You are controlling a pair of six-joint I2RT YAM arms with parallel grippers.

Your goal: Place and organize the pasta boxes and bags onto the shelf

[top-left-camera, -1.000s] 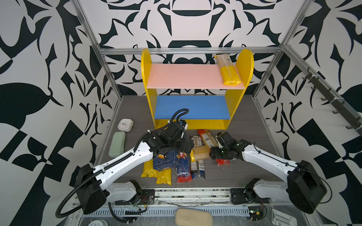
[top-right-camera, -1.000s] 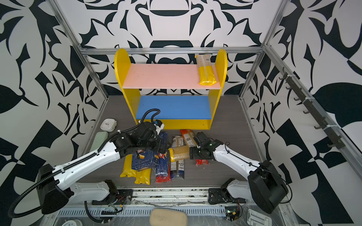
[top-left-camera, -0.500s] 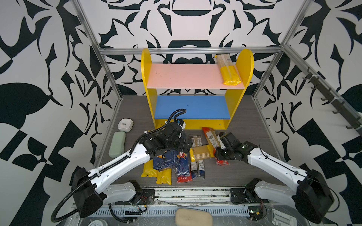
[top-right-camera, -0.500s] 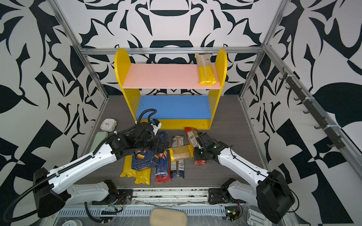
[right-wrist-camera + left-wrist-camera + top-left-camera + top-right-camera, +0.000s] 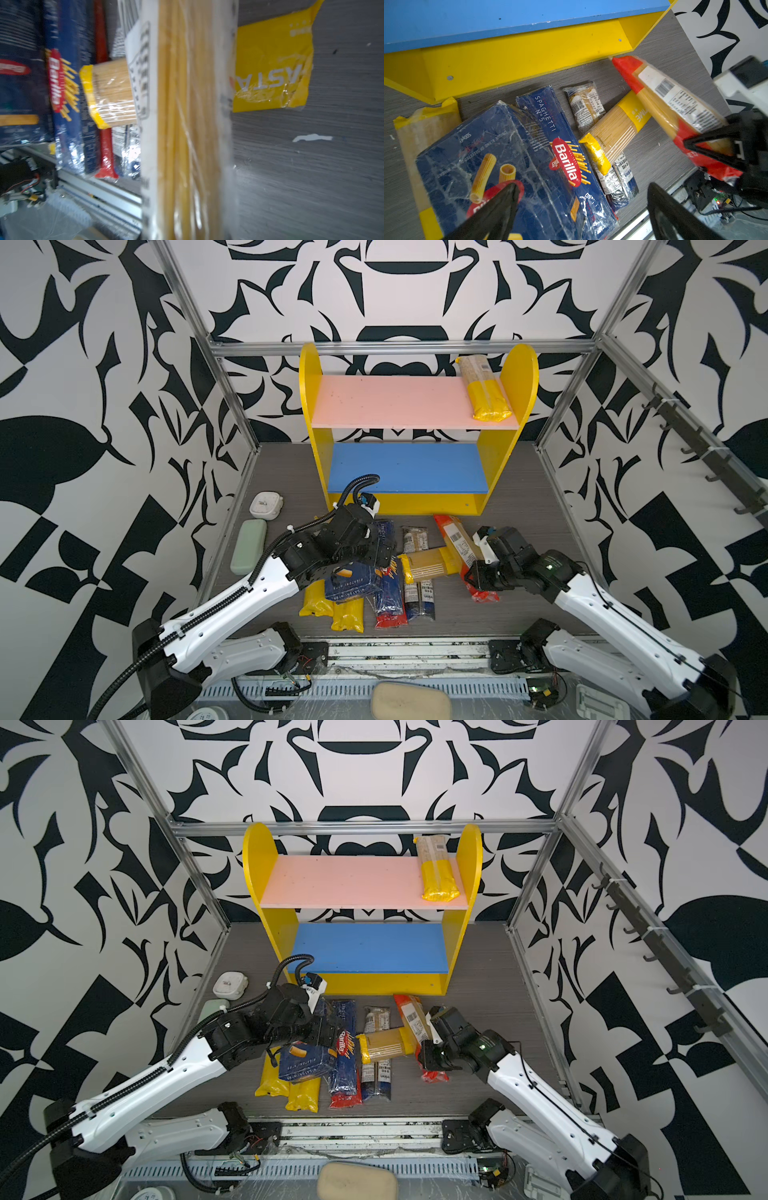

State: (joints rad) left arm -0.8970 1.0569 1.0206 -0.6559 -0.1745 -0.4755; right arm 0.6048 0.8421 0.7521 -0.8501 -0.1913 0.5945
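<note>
The right gripper (image 5: 475, 575) is clamping the red-ended clear plastic spaghetti bag (image 5: 455, 537) at 5 o'clock of the yellow-sided two-tier wooden shelf (image 5: 492, 472). The left gripper (image 5: 582, 186), jaws standing wide apart, is hovering over the dark blue plastic-wrapped rigatoni block (image 5: 483, 158) at 7 o'clock.

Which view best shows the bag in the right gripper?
Left wrist: nearly the whole red-ended bag, right gripper shut on it. In both top views the gripper hides part; right wrist shows it blurred.
</note>
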